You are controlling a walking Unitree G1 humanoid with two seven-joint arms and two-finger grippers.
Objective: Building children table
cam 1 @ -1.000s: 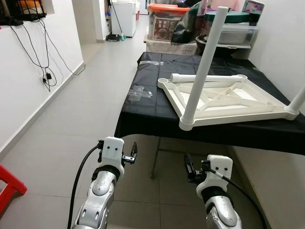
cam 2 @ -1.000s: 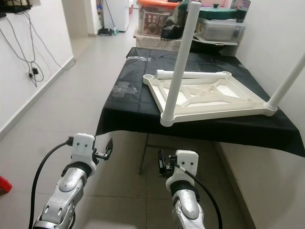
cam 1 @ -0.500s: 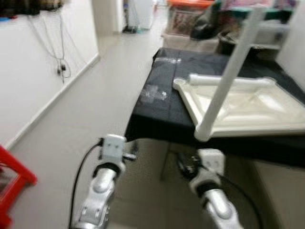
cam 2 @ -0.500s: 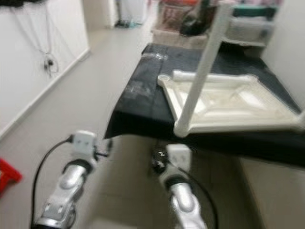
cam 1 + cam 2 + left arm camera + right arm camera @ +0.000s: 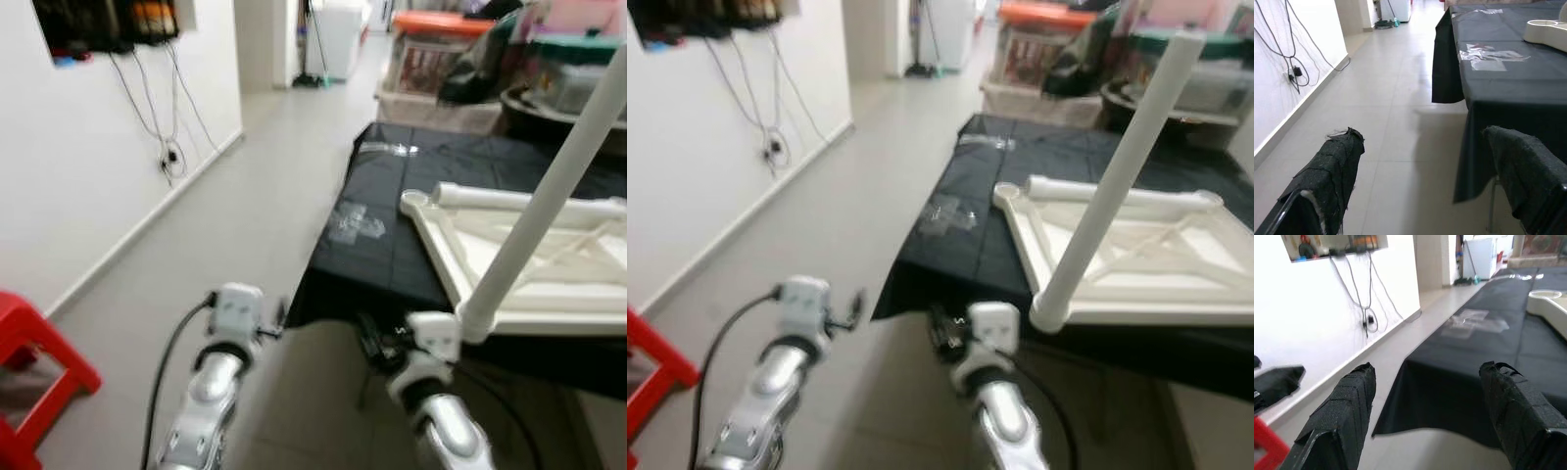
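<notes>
red stool (image 5: 34,367) now in view, camera turned left

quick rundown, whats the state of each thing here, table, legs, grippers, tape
children table top: upside down on the black-covered table, underside ribs up
near leg: fitted upright in the near corner socket
loose leg: lying flat along the far edge of the top
clear tape: stuck flat on the black cloth
left gripper: open, holding nothing, low beside the table
right gripper: open, holding nothing, at the table edge
</notes>
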